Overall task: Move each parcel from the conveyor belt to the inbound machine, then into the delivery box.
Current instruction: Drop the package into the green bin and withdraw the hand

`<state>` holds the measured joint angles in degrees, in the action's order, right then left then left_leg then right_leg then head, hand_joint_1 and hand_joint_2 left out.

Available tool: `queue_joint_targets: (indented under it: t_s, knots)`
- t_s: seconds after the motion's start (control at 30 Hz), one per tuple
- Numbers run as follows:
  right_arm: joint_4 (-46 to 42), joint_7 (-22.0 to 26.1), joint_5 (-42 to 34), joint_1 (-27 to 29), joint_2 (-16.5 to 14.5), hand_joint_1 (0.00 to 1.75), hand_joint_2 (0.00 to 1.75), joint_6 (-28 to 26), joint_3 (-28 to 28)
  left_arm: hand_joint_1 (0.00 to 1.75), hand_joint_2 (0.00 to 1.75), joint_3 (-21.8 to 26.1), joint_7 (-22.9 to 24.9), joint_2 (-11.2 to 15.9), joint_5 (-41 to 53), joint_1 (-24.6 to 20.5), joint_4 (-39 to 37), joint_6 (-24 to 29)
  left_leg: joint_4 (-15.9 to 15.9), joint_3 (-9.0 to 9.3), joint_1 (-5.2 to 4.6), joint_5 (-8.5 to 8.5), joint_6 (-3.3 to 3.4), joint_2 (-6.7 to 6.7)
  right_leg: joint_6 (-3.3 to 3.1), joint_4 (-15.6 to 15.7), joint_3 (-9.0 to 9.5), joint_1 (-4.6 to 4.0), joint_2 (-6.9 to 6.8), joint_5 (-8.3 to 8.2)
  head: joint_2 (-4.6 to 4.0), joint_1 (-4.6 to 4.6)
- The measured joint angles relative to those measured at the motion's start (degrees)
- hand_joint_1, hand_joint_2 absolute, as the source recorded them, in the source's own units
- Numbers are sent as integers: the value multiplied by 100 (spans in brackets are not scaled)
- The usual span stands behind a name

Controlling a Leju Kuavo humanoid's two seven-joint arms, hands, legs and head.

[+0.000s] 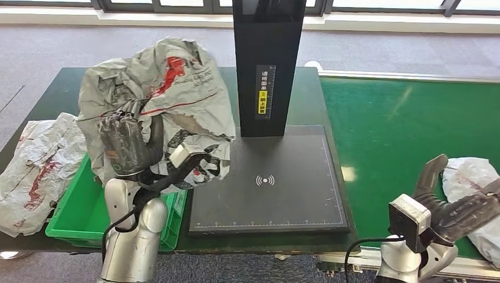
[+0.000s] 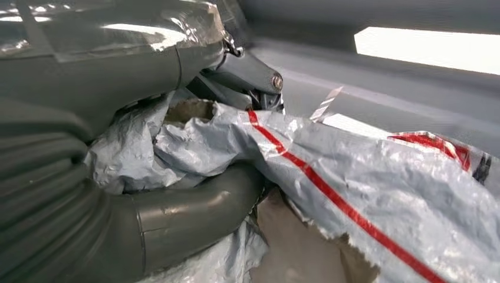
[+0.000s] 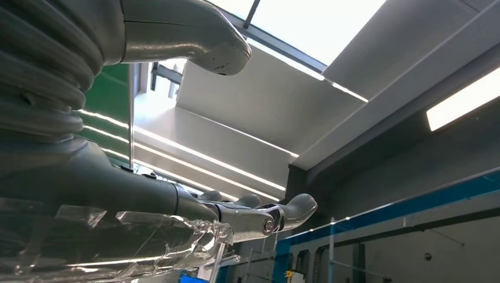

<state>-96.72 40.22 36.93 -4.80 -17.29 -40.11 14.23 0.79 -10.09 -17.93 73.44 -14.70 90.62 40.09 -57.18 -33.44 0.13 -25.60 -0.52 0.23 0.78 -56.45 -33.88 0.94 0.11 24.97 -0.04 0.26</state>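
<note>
The left hand [image 1: 127, 144] grips a crumpled grey parcel [image 1: 171, 88], holding it raised above the green delivery box [image 1: 76, 215], probably for dropping in. The right hand [image 1: 457, 206], fingers spread and holding nothing, rests beside another parcel [image 1: 474, 177] on the conveyor belt [image 1: 401, 124].

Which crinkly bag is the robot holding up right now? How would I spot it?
Find the tall black inbound machine in the middle. Just to its left, the left hand grips a crumpled grey parcel with red markings, above the green box. Unlike the other parcels, this one is lifted up.
</note>
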Motion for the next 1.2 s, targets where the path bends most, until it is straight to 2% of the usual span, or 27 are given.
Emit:
queue_joint_targets:
  t_s: [0.13, 0.37, 0.63, 0.67, 0.8, 1.2]
  knots:
    - [-48, 0, -19, 19, 0, 0, 175, 0, 0, 175, 175, 803, -152, 9, -148, 74, -296, 0, 0, 0, 2, 0, -1, 5, 0, 0, -2, -1, 5, 0, 0, 1]
    - [-62, 0, -5, 22, 0, 0, 175, 0, 2, 175, 175, 1607, -111, -10, -123, 42, -827, 0, -1, 0, -1, -2, 0, 6, 0, 1, -1, 1, 10, 0, 1, 1]
    - [-84, 0, 24, 52, 0, 0, 175, 0, 2, 175, 175, 1996, -121, -45, -94, -26, -1180, 0, -1, 0, -1, -2, 0, 6, 0, 1, -1, 1, 9, 0, -1, 1]
    - [-86, 0, 24, 57, 0, 0, 175, 0, 2, 171, 175, 2021, -119, -48, -91, -31, -1205, 0, -1, 0, 0, -2, 0, 6, 0, 1, -1, 1, 10, 0, -1, 2]
    - [-93, 0, 25, 61, 0, 0, 175, 0, 2, 0, 175, 2081, -77, -59, -60, -42, -1286, 0, -1, 0, 0, -1, 0, 6, 0, 1, -2, 1, 9, 0, 1, 1]
    - [-107, 0, 43, 97, 1, 0, 175, 0, 4, 0, 175, 2103, -71, -65, -354, -41, -1277, 0, -1, 0, 0, -1, 0, 6, 0, 1, 0, 0, 9, 0, 1, 1]
